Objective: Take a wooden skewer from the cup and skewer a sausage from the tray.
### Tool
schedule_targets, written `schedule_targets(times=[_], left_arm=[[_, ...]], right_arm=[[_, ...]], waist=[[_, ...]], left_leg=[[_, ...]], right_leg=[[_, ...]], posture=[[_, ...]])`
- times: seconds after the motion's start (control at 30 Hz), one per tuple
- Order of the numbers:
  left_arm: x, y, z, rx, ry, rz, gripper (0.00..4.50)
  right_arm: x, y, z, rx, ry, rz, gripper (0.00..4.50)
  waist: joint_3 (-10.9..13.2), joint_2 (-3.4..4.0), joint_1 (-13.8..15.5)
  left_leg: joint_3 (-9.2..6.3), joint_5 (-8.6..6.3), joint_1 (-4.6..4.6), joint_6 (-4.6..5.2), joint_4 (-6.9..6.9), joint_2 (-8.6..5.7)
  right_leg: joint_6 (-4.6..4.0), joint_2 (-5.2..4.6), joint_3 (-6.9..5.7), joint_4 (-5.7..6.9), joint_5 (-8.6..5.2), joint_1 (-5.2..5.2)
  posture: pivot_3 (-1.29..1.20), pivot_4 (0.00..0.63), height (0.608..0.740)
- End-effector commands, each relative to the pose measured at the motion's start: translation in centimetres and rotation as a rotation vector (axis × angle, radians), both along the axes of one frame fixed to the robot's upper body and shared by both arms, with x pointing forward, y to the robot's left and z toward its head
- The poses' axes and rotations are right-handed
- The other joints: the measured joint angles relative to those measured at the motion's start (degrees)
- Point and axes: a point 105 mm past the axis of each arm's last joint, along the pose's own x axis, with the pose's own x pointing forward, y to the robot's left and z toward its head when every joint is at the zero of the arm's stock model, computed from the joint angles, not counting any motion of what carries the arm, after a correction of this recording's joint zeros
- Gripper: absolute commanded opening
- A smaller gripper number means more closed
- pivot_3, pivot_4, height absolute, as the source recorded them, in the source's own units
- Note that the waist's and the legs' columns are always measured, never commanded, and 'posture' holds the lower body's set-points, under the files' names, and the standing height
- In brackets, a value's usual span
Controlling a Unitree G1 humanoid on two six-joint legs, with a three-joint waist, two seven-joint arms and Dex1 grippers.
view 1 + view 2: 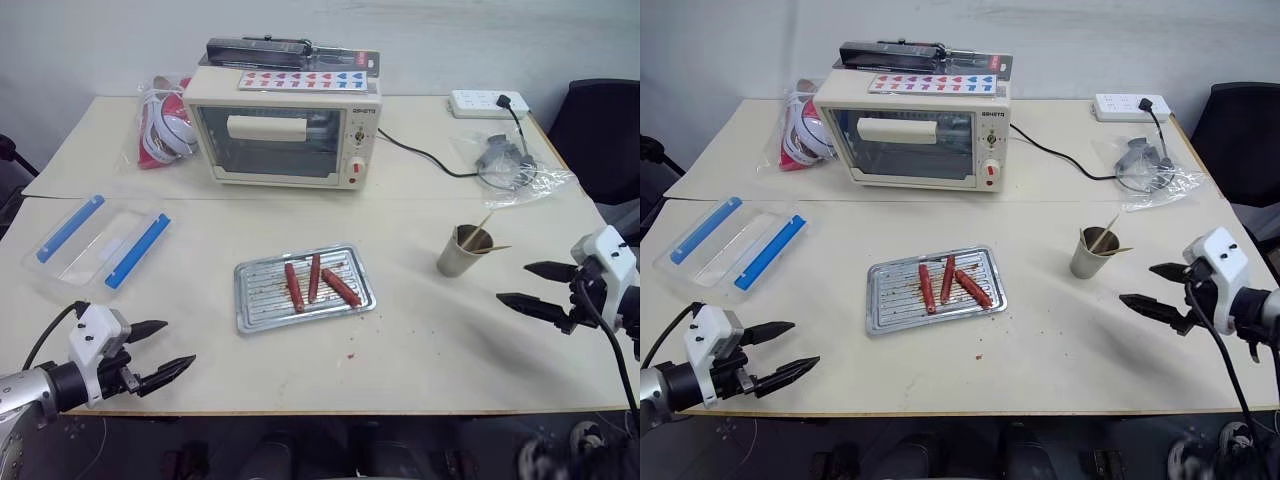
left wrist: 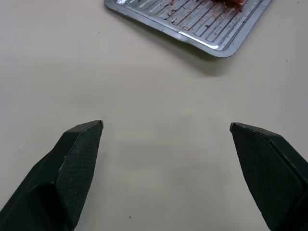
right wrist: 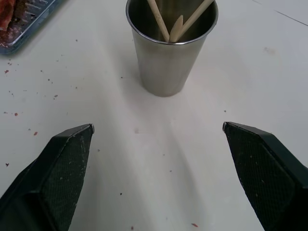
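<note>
The silver tray (image 1: 255, 306) lies mid-table with three reddish-brown sausages (image 1: 314, 279) side by side on its ridged floor. To its right stands the tapered cup (image 1: 462, 255) with several wooden skewers (image 1: 484, 224) leaning out of it; the right wrist view shows the cup (image 3: 169, 57) and skewers (image 3: 176, 28) close ahead. My right gripper (image 1: 525, 285) hovers open just right of the cup, holding nothing. My left gripper (image 1: 160, 350) is open and empty near the table's front left edge, with the tray's corner (image 2: 211, 45) ahead of it.
A cream toaster oven (image 1: 285, 128) stands at the back centre with a cable running to a power strip (image 1: 487, 102). A clear box with blue clips (image 1: 95, 243) lies at the left. Bags sit at the back left (image 1: 165, 125) and back right (image 1: 512, 165).
</note>
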Motion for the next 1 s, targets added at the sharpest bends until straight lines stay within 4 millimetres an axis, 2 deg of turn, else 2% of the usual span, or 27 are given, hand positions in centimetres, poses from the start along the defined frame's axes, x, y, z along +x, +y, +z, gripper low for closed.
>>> schedule_targets(times=[0.03,0.43,0.7,0.9,1.0], left_arm=[[-0.2,-0.4,0.2,-0.007,-0.025,-0.008,4.47],[0.1,-0.1,0.1,-0.04,-0.04,0.061,4.47],[1.5,-0.9,0.7,-0.074,-0.082,0.055,4.47],[2.7,-2.6,3.6,-0.233,-0.102,0.003,4.47],[2.7,-5.7,6.5,-0.297,-0.115,-0.19,4.47]], right_arm=[[0.1,0.4,1.6,0.0,-0.062,0.008,4.5],[-0.3,1.1,1.0,0.031,-0.034,0.003,4.5],[-1.2,2.1,0.2,0.053,-0.037,-0.03,4.5],[-3.2,5.1,0.6,0.11,-0.055,0.009,4.5],[-3.4,8.0,2.0,0.167,-0.123,0.033,4.5]], waist=[[0.0,0.01,0.0],[0.0,0.01,0.04],[0.0,0.01,0.19],[0.0,0.0,0.12],[0.01,-0.05,0.08]], left_leg=[[0.0,0.0,0.0,0.0,0.0,0.0],[0.0,0.0,0.0,0.0,0.0,0.0],[-0.03,0.0,-0.02,0.0,0.01,0.0],[-0.04,0.01,-0.02,-0.02,0.01,0.01],[-0.04,0.01,-0.01,-0.03,0.02,0.01]], right_leg=[[0.0,0.0,0.0,0.0,0.0,0.0],[0.0,0.0,0.0,0.0,0.0,0.0],[0.0,0.0,-0.03,0.0,0.0,0.0],[0.0,0.02,-0.03,0.08,0.0,-0.01],[0.0,0.02,-0.02,0.1,0.0,-0.01]], posture=[[0.0,0.15,0.74],[0.0,0.15,0.74],[0.0,0.15,0.74],[0.0,0.15,0.74],[0.0,0.15,0.74]])
